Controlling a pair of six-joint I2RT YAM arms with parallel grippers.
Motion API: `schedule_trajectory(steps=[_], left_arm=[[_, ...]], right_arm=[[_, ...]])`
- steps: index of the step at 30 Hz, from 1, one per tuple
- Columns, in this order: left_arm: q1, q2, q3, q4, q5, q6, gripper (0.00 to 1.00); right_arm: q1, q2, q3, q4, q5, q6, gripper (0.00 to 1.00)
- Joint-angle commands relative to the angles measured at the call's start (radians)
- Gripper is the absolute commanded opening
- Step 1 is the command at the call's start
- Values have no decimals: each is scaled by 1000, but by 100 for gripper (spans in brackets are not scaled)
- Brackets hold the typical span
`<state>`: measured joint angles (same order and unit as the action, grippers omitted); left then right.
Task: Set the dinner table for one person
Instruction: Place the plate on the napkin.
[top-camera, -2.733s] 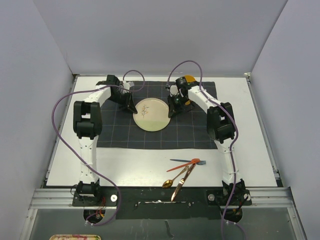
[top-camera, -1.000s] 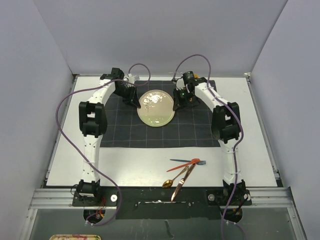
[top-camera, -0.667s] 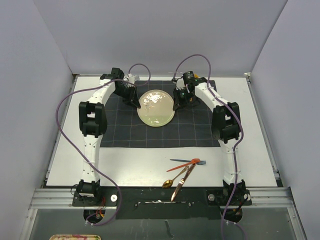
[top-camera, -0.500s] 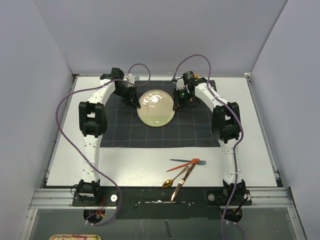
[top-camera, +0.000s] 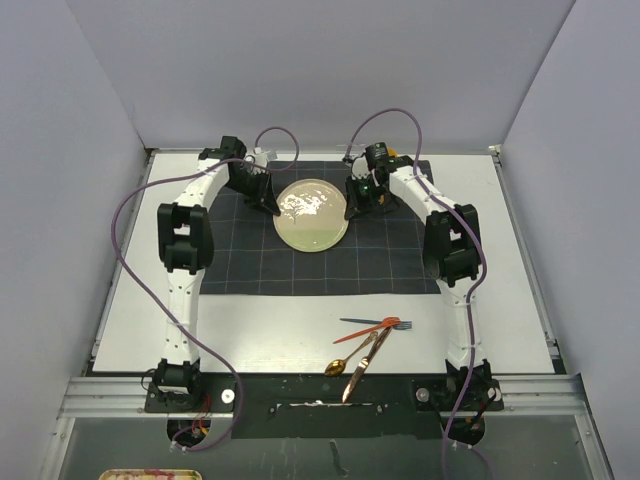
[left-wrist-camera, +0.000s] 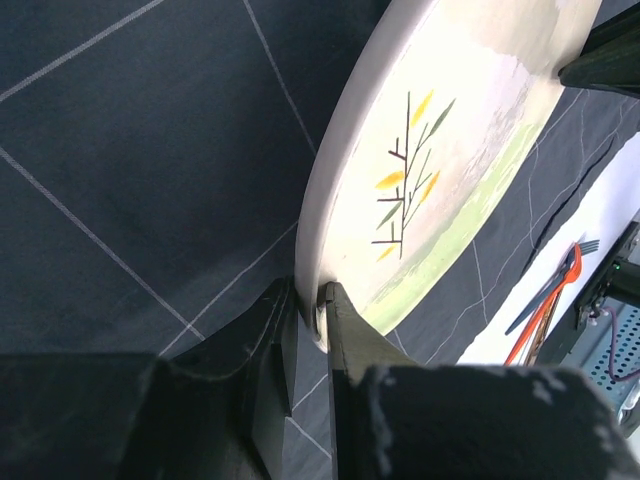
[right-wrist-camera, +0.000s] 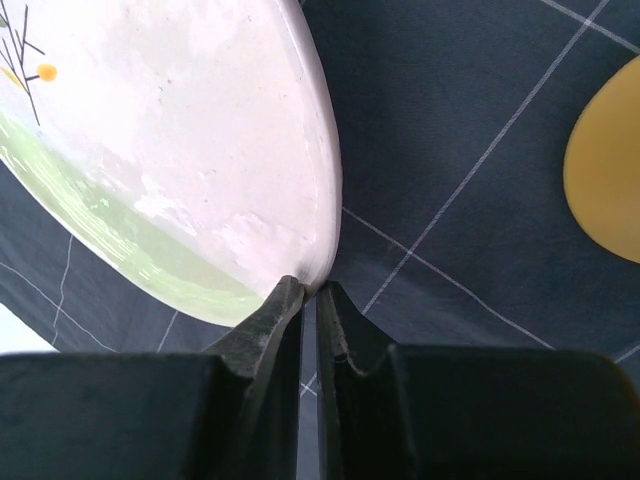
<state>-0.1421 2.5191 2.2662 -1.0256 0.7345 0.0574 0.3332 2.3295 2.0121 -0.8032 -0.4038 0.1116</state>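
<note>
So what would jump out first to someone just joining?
The pale plate with a twig motif, pinched at opposite rims by the left end effector and the right end effector over the dark cloth. Next, the heap of cutlery on the white table near the arm bases.

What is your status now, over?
Left claw shut on plate rim; right claw shut on opposite rim. Plate held over dark cloth. Cutlery lies near front edge, nothing blocking.

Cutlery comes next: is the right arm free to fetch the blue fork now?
Probably not: the right claw is shut on the plate, the left claw on its opposite rim; letting go comes first.
</note>
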Motion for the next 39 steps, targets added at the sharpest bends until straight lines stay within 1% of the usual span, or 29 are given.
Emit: schedule_trajectory(steps=[1, 26, 39], left_arm=[[12, 32, 56, 40, 11, 17, 0], [12, 81, 106, -2, -28, 53, 0], [9, 113, 172, -29, -32, 40, 0]], right_arm=[[0, -87, 13, 36, -24, -16, 0], [-5, -87, -13, 43, -23, -22, 0], [-17, -63, 4, 45, -31, -18, 1]])
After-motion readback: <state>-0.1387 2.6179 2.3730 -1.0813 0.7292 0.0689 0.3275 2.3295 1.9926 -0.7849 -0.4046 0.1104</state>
